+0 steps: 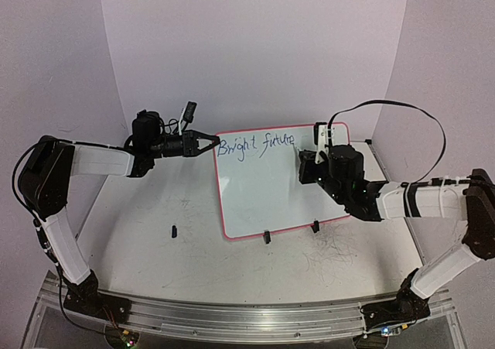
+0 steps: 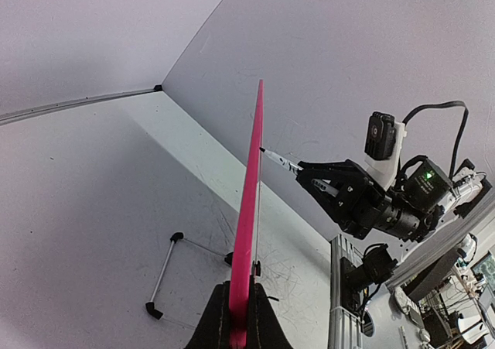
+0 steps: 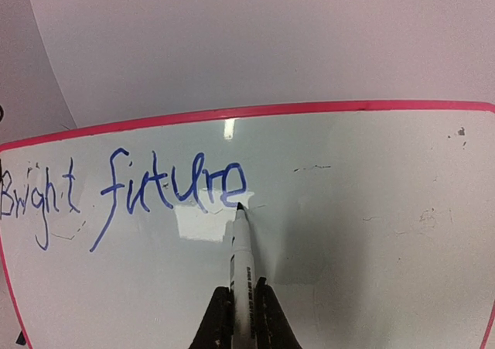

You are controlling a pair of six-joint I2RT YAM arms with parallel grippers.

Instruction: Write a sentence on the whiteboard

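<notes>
Right wrist view: pinches a marker in the closed right gripper, tip touching the whiteboard just after the last "e" of the sentence, thin blue "Bright future" along the top; left wrist view: clamps the whiteboard's pink left rim in the left gripper, on a scuffed white table between pale walls.
</notes>
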